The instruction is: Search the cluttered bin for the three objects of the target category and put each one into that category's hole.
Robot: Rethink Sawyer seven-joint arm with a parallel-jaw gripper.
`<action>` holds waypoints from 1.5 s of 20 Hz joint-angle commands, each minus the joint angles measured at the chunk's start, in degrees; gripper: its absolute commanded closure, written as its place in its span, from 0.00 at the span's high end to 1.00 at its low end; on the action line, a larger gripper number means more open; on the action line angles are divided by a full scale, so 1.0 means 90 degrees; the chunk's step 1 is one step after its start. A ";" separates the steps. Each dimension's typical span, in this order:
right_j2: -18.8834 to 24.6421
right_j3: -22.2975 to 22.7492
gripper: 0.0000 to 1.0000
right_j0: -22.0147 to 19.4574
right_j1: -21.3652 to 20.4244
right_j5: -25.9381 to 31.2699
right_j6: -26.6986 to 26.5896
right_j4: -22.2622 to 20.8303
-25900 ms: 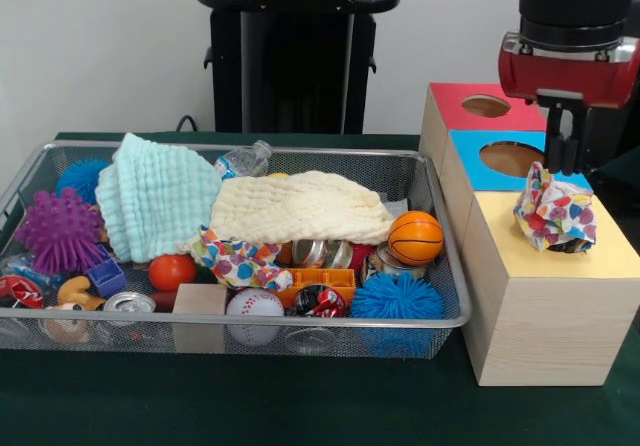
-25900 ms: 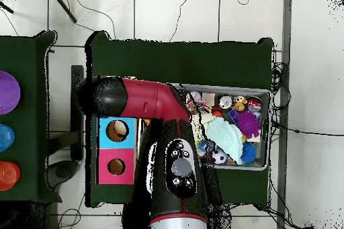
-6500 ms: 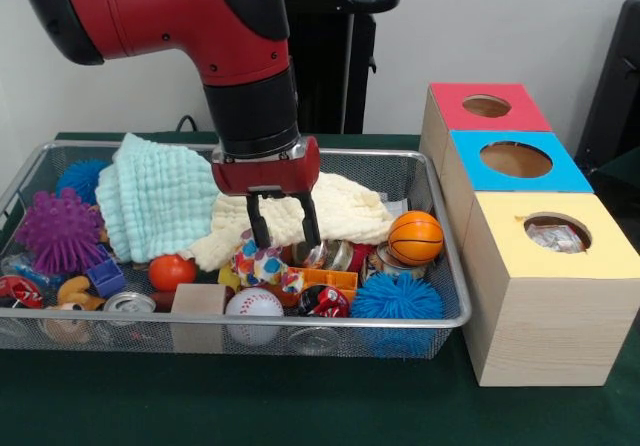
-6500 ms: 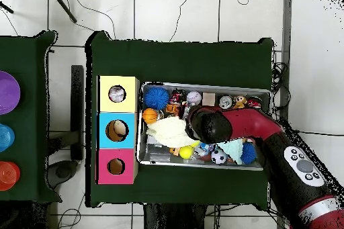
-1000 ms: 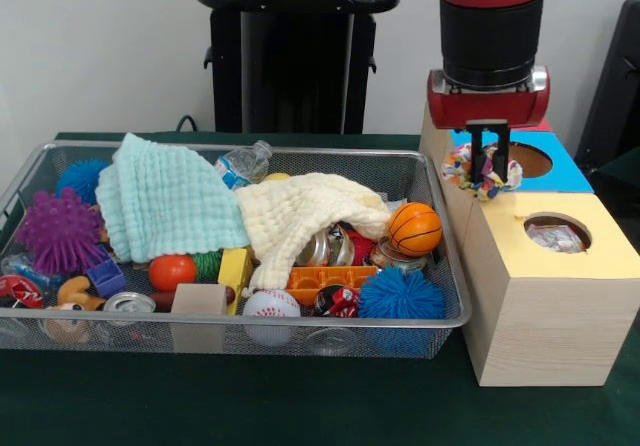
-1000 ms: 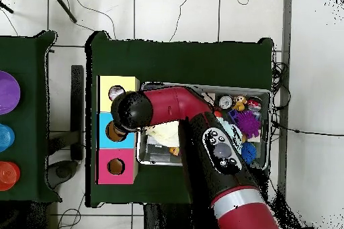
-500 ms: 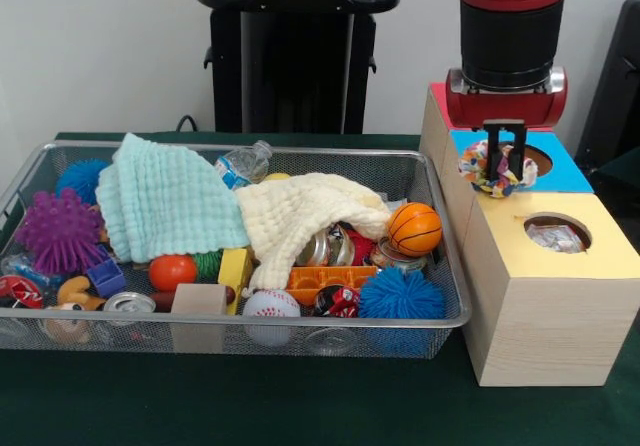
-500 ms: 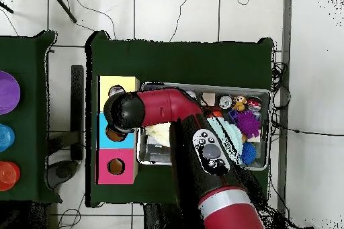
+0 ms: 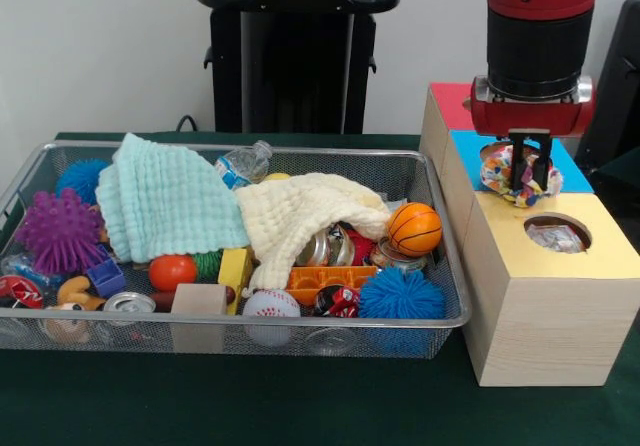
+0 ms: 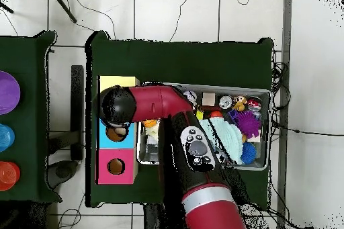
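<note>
My gripper (image 9: 527, 178) is shut on a dotted white fabric piece (image 9: 503, 174) and holds it in the air above the far edge of the yellow-topped box (image 9: 580, 258), just behind its round hole (image 9: 557, 233). A crumpled clear wrapper (image 9: 553, 236) lies inside that hole. The wire-mesh bin (image 9: 440, 318) stands to the left, full of toys. No dotted fabric shows in the bin. In the overhead view the arm (image 10: 151, 104) covers the gripper, the held piece and the yellow box's hole; the yellow top (image 10: 117, 81) shows beside it.
The blue-topped box (image 9: 470, 162) and red-topped box (image 9: 452, 104) stand behind the yellow one. In the bin lie a mint-green towel (image 9: 160, 198), a cream towel (image 9: 300, 214), an orange mini basketball (image 9: 414, 233), a blue spiky ball (image 9: 402, 295), a purple spiky ball (image 9: 58, 230) and cans.
My gripper has moved right and a little down with the dotted fabric, from beside the blue box's hole to just behind the yellow box's hole.
</note>
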 commanded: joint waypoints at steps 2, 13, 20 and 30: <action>-0.0561 -0.0981 0.00 0.0408 0.0603 0.0732 0.1679 0.0553; -0.0986 -0.1732 0.00 0.0804 0.1027 0.1037 0.1500 0.0855; -0.1046 -0.1336 0.00 0.0710 0.1031 0.0304 0.1153 0.0866; -0.1222 -0.0857 0.00 0.0890 0.0963 -0.0430 0.1261 0.0801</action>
